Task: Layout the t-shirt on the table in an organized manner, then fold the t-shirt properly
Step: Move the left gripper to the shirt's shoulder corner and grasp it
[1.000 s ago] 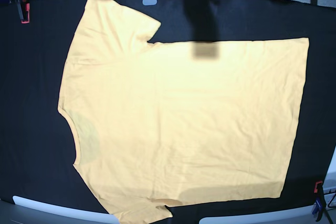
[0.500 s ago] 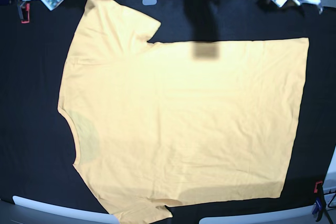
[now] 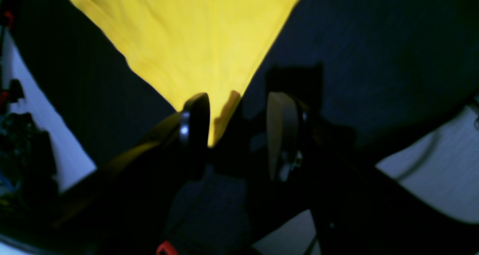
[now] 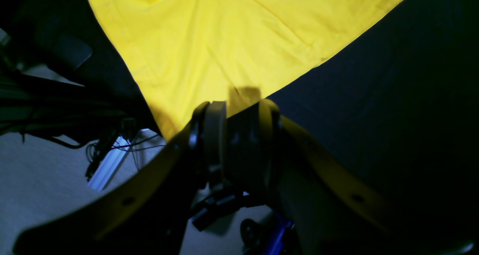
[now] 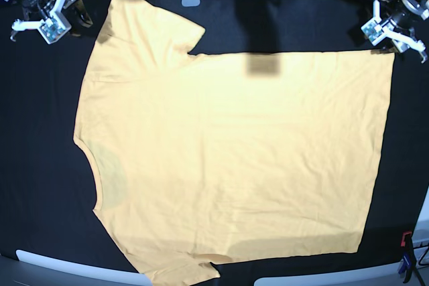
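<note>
Garment: the t-shirt (image 5: pixel 234 159) lies spread flat on the desk (image 5: pixel 40 138), filling most of the base view; collar at the left of frame, hem down the right edge, one sleeve at upper left, the other at the bottom edge.
Condition: cloth broadly smooth, faint creases only; no fold made yet.
Step in hand: layout looks finished by this evidence; judged to be the approach for the first fold.
Left hand: left hand (image 5: pixel 394 28) sits at upper right of the base view, just beside the hem corner. In its wrist view, left hand (image 3: pixel 237 124) shows fingers (image 3: pixel 280 131) apart, the cloth corner (image 3: pixel 224 112) lying in the gap, not clamped.
Right hand: right hand (image 5: pixel 48 23) sits at upper left of the base view, beside the upper sleeve. In its wrist view, right hand (image 4: pixel 235 131) has jaws close together with a narrow gap; the sleeve edge lies just ahead. Whether anything is pinched cannot be told.
Next move calls for: both hands to lower onto the top edge, close on hem corner and sleeve, then lift evenly.
Risk: uneven lift would skew the cloth.
</note>
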{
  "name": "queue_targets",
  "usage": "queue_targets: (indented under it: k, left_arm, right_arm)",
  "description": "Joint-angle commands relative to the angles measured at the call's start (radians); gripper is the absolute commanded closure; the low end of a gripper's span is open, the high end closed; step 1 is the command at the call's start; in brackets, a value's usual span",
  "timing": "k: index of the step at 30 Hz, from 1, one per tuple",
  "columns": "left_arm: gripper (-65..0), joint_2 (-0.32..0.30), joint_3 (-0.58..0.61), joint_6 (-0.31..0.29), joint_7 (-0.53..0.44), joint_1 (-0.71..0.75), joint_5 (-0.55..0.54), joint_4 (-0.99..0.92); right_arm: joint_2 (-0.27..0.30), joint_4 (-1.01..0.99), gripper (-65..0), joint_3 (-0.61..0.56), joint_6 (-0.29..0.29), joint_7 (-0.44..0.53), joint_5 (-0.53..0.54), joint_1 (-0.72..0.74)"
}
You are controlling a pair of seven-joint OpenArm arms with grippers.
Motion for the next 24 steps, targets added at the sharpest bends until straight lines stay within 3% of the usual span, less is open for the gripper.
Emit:
queue_targets:
  k: [1, 6, 11, 16, 24]
  left_arm:
    - [-23.3, -0.026, 0.008, 0.012, -0.023, -0.014, 0.020, -0.007]
    - [-23.2, -0.071, 0.132, 0.019, -0.049, -0.101, 0.107, -0.092]
    - [-23.2, -0.071, 0.231, 0.050, -0.040, -0.211, 0.130, -0.182]
    - [-23.2, -0.078, 0.245, 0.053, -0.042, -0.278, 0.126, -0.245]
    - [-23.2, -0.144, 0.244, 0.053, -0.042, -0.296, 0.126, -0.267]
  right_arm:
    - [0.008, 0.016, -15.4, 0.010, 0.000, 0.017, 0.002, 0.000]
    - [0.008, 0.016, -15.4, 0.010, 0.000, 0.016, -0.047, 0.034]
    - [0.008, 0.016, -15.4, 0.010, 0.000, 0.006, -0.050, 0.038]
    - [0.008, 0.016, -15.4, 0.010, 0.000, 0.005, -0.050, 0.038]
    - [0.008, 0.016, -15.4, 0.010, 0.000, 0.004, -0.050, 0.038]
